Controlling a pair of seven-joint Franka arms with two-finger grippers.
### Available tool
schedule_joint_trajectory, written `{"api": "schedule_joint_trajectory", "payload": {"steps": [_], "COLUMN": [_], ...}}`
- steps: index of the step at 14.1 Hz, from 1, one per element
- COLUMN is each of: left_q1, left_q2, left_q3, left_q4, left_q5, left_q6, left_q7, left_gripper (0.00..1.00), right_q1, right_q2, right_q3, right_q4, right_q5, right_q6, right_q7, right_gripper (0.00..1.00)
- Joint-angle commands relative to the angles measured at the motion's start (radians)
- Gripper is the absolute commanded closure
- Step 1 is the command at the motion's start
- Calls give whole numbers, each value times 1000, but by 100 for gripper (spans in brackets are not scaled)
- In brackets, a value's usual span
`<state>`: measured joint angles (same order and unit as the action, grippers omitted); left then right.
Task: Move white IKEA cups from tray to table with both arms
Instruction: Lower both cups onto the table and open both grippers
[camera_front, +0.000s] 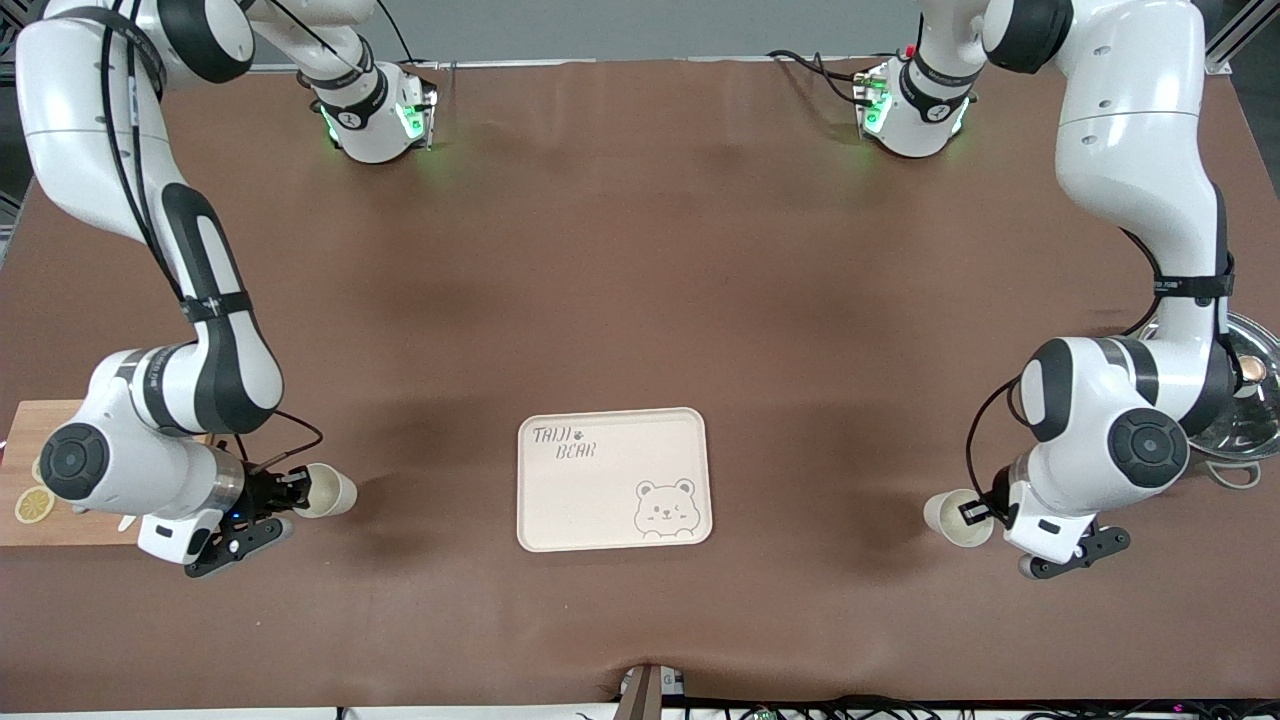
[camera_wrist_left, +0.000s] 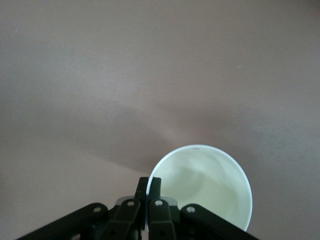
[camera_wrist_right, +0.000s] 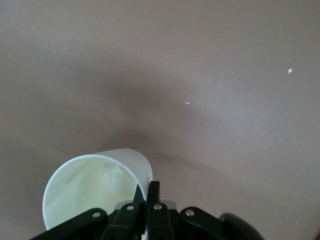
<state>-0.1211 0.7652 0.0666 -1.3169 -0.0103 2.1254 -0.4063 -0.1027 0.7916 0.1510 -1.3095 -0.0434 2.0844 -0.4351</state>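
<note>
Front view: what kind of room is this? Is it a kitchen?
Probably a robot lab, not a kitchen. Two big white arms are bolted to a brown-covered table, with cables along its edge. Each hand pinches a white cup: left hand with cup, right hand with cup. A bear tray lies between them.

Brown table (camera_front: 640, 280); seemingly grey wall (camera_front: 640, 30) above it.

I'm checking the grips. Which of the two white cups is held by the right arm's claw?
The cup at the right arm's end of the table, beside the wooden board; the right claw pinches its rim.
</note>
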Motion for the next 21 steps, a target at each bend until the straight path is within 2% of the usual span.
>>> {"api": "schedule_joint_trajectory", "payload": {"steps": [1,10,11,12,13,14,16,17,20,21], "left_q1": [18,37,38,38,40,40,41,43,43,43], "left_q2": [9,52,57,57,57,57,51,48,37,29], "left_q3": [-13,-11,-13,-13,-13,-13,-13,-11,-13,-13], "left_q4": [-7,-8,-8,-8,-8,-8,-7,-5,-1,-1], "left_q5": [-20,-17,-17,-17,-17,-17,-17,-17,-16,-16], "left_q6": [13,22,24,27,27,28,28,28,28,28], "left_q7": [24,24,24,24,24,24,24,26,29,41], "left_gripper": [100,100,100,95,81,64,46,26,5,2], "right_q1": [-23,-23,-22,-22,-22,-22,-22,-22,-22,-22], "right_q2": [26,51,51,51,51,51,51,49,40,38], "right_q3": [18,18,18,18,18,18,18,18,18,19], "right_q4": [-2,-22,-22,-21,-21,-21,-19,-16,-10,-10], "right_q5": [-16,-18,-19,-21,-21,-20,-18,-16,-20,-16], "right_q6": [29,82,82,82,82,82,80,80,65,65], "right_q7": [-21,-25,-24,-24,-24,-22,-19,-14,-11,-10], "right_gripper": [100,100,90,48,12,0,0,0,0,0]}}
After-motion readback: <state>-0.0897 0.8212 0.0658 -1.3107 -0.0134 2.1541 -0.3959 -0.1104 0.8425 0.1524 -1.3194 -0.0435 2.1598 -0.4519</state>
